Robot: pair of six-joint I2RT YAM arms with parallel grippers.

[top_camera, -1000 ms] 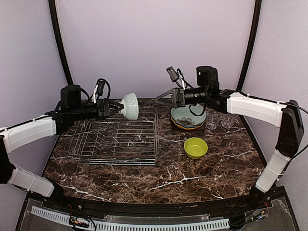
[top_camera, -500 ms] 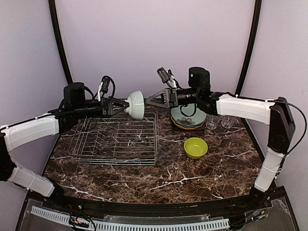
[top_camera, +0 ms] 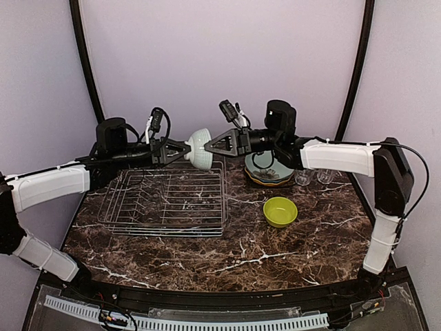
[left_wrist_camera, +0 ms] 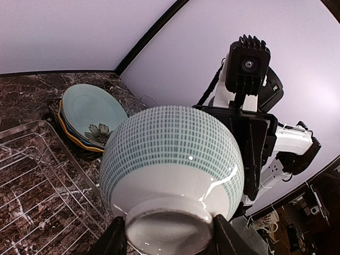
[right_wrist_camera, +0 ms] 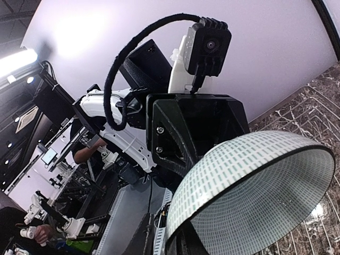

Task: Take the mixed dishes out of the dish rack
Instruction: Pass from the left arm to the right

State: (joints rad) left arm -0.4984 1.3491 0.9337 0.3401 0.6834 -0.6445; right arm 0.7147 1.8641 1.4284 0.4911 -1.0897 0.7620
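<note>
- Currently aloft: small pale-green ceramic bowl with a dashed pattern [top_camera: 200, 149] [left_wrist_camera: 172, 159] [right_wrist_camera: 249, 186]. It is carried on its side over the far edge of the rack, near the rack's right corner, with its foot toward the left arm and its mouth toward the right arm.
- Left gripper [top_camera: 187, 148] [left_wrist_camera: 169, 236]: clamped on the bowl's foot ring, one finger on each side.
- Right gripper [top_camera: 209, 145]: level with the bowl, its tips at the bowl's rim. The bowl fills much of its wrist view, and I cannot tell whether the jaws are apart or pressed on the rim.
- Rectangular silver wire dish rack [top_camera: 165, 201] [left_wrist_camera: 32, 175]: lies flat on the left half of the desk.
- Large pale-green flower plate [top_camera: 270, 166] [left_wrist_camera: 87, 112]: tops a stack of plates just right of the rack's far corner. A yellow edge shows beneath it.
- Two clear ribbed glasses [top_camera: 303, 174] [top_camera: 325, 172]: stand upright side by side, just right of the stack.
- Small yellow-green bowl [top_camera: 280, 211]: sits upright in front of the stack, apart from the rack.
- Dark brown marble-patterned desk [top_camera: 241, 256]: carries the rack, stack, glasses and yellow-green bowl.
</note>
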